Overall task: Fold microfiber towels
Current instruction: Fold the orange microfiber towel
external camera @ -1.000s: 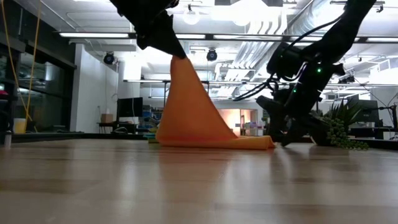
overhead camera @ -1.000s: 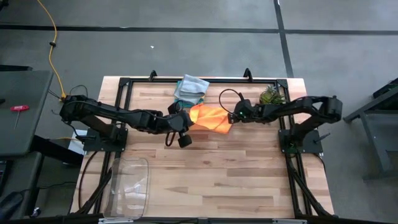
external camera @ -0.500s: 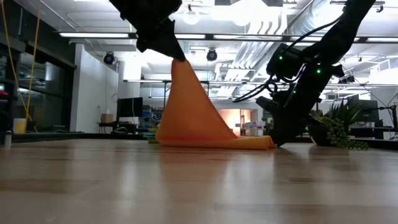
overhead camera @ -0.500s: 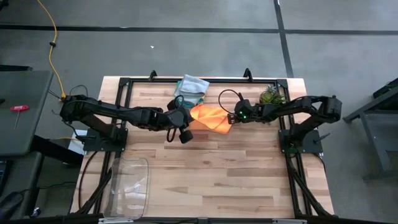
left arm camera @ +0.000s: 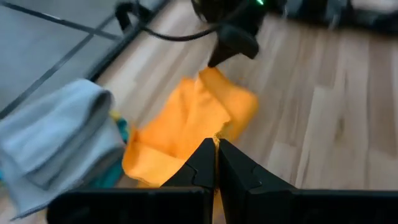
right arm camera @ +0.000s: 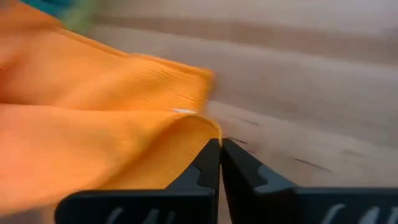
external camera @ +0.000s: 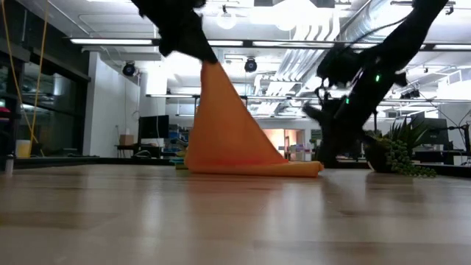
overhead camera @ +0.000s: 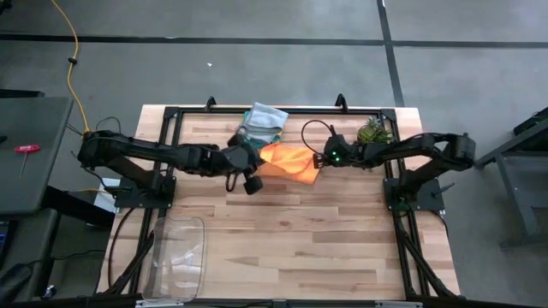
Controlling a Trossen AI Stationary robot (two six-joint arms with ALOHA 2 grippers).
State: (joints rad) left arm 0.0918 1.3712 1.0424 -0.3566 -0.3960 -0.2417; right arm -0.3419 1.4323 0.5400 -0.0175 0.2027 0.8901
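Note:
An orange towel [overhead camera: 288,162] lies at the table's far middle, one end drawn up into a peak [external camera: 208,73] and its lower edge [external camera: 250,169] on the wood. My left gripper [left arm camera: 216,148] is shut at that peak. My right gripper [right arm camera: 220,148] is shut at the towel's right-hand corner, low by the table. A stack of folded towels, grey on top [overhead camera: 265,120], sits just beyond on the far edge; it also shows in the left wrist view [left arm camera: 56,140]. My left gripper pinches the orange towel's raised end [left arm camera: 208,134] between its two fingertips, coming from above. That end is lifted and the cloth slopes down from it like a tent to the table. My right gripper pinches a folded corner of the orange towel [right arm camera: 202,127] at its fingertips, coming slanting down from the table's right. That corner [external camera: 316,168] sits at table height.
A small spiky green plant [overhead camera: 372,131] stands at the far right, close behind my right arm. A clear plastic tray [overhead camera: 175,257] lies at the near left. Bare wood [overhead camera: 317,239] stretches across the near half of the table.
My right gripper has moved in on the towel's right-hand corner and shut on it. My left gripper has shifted slightly toward the table's far left, still holding the raised end; the towel's tent shape is much the same.

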